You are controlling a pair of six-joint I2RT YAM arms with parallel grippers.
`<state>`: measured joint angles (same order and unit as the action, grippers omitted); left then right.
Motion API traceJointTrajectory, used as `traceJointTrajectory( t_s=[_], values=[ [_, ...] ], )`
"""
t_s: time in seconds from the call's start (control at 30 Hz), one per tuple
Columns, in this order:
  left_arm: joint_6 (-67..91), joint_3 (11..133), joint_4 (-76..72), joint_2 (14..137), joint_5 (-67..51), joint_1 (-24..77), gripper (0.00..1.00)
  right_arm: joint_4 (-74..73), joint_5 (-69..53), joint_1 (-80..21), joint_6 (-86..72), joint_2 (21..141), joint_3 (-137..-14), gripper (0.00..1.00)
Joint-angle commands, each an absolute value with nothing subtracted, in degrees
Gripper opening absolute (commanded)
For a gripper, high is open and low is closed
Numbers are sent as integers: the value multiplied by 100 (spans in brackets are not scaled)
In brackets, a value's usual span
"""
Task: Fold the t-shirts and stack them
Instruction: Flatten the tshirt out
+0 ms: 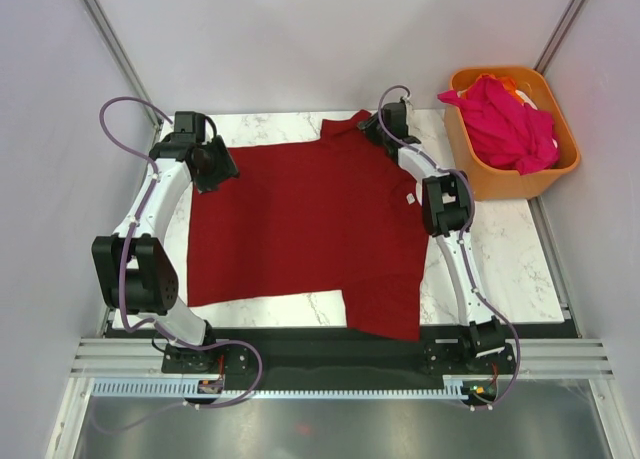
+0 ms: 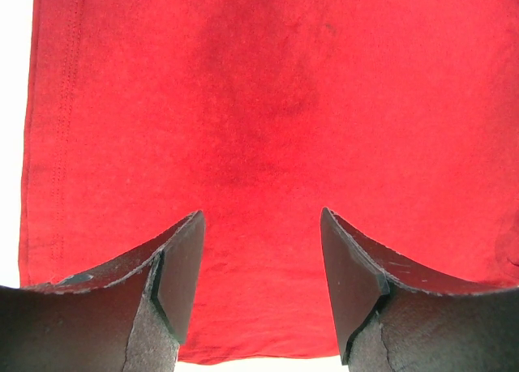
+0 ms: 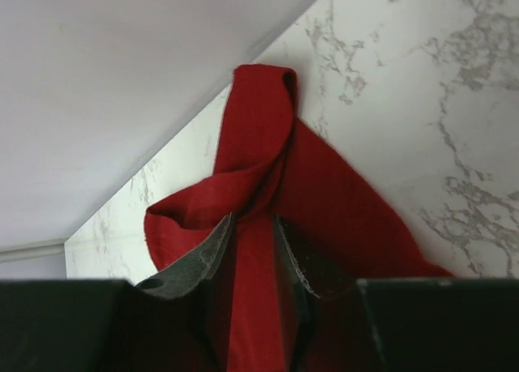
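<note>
Overhead view first: I see the dark crimson red cotton t-shirt [image 1: 300, 229] spread flat on the white marble table [image 1: 500, 249], unfolded, while the bright magenta pink shirt [image 1: 505, 124] waits in the orange plastic tub [image 1: 560, 169] beyond my right gripper [image 1: 375, 127]. Nothing is stacked. Left wrist view: my left gripper [image 2: 259, 283] hangs with jaws apart over red cloth, holding nothing. Right wrist view: my fingers [image 3: 195, 258] are slightly apart at a bunched sleeve fold.
</note>
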<state>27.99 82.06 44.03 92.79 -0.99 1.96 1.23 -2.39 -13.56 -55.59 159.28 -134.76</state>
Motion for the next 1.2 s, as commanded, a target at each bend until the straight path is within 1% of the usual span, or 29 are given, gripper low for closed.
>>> traceJointTrajectory(
  t_s=[0.0, 0.27, 0.33, 0.4, 0.43, 0.47, 0.5, 0.53, 0.57, 0.6, 0.63, 0.7, 0.73, 0.77, 0.8, 0.83, 0.87, 0.9, 1.0, 1.07, 1.1, 1.17],
  values=[
    [2707, 8218, 4280, 9149, -149, 184, 67, 61, -35, -1415, -5695, 16145, -13763, 33],
    [2716, 8209, 4280, 9158, -228, 185, 67, 351, 123, -1459, -5932, 16426, -14036, 39],
    [2707, 8209, 4280, 9141, -255, 185, 67, 623, 289, -1520, -6064, 16558, -14124, 41],
    [2716, 8209, 4280, 9114, -246, 185, 67, 1263, 500, -1608, -6275, 16725, -14343, 46],
    [2716, 8218, 4280, 9106, -263, 185, 67, 1457, 832, -1713, -6362, 16995, -14761, 47],
    [2716, 8209, 4280, 9114, -264, 185, 67, 1981, 1052, -1775, -6502, 17163, -14966, 48],
    [2725, 8209, 4280, 9114, -238, 185, 67, 2447, 1316, -1836, -6721, 17426, -15063, 52],
    [2725, 8209, 4280, 9106, -246, 185, 67, 2878, 2006, -1967, -6872, 17542, -15117, 56],
    [2716, 8200, 4289, 9105, -229, 185, 67, 3361, 2448, -2056, -6977, 17656, -15361, 60],
    [2725, 8200, 4272, 9105, -194, 185, 67, 3479, 2992, -2152, -7048, 17762, -15537, 61],
    [2707, 8200, 4280, 9097, -115, 185, 67, 3602, 3641, -2266, -7058, 17806, -15687, 59],
    [2707, 8165, 4280, 9070, -36, 185, 66, 3883, 3797, -2259, -7197, 17518, -15418, 56],
    [2707, 8156, 4280, 9062, -18, 185, 66, 4085, 3675, -2180, -7329, 17169, -15207, 57],
    [2707, 8156, 4280, 9062, -18, 185, 66, 4557, 3004, -2127, -7191, 17104, -15353, 60],
    [2698, 8165, 4280, 9053, -18, 193, 66, 4849, 2649, -2075, -7059, 17017, -15520, 64],
    [2698, 8174, 4280, 9053, -18, 193, 66, 5113, 2324, -1996, -7014, 16868, -15443, 65],
    [2690, 8183, 4272, 9053, -18, 185, 66, 5481, 1877, -1952, -7048, 16631, -15216, 71],
    [2681, 8191, 4280, 9035, -9, 185, 66, 5624, 1620, -1908, -6997, 16203, -15005, 75],
    [2672, 8156, 4280, 8939, 298, 193, 66, 5766, 1223, -1741, -6891, 15935, -14722, 81],
    [2637, 8165, 4280, 8930, 378, 185, 66, 5626, 1056, -1565, -7065, 15873, -14591, 83],
    [2619, 8165, 4280, 8938, 404, 193, 66, 5686, 707, -1477, -7336, 15647, -14407, 82],
    [2497, 8156, 4167, 8965, 282, 219, 66, 6053, 100, -1196, -7383, 15216, -13443, 79]
  ],
)
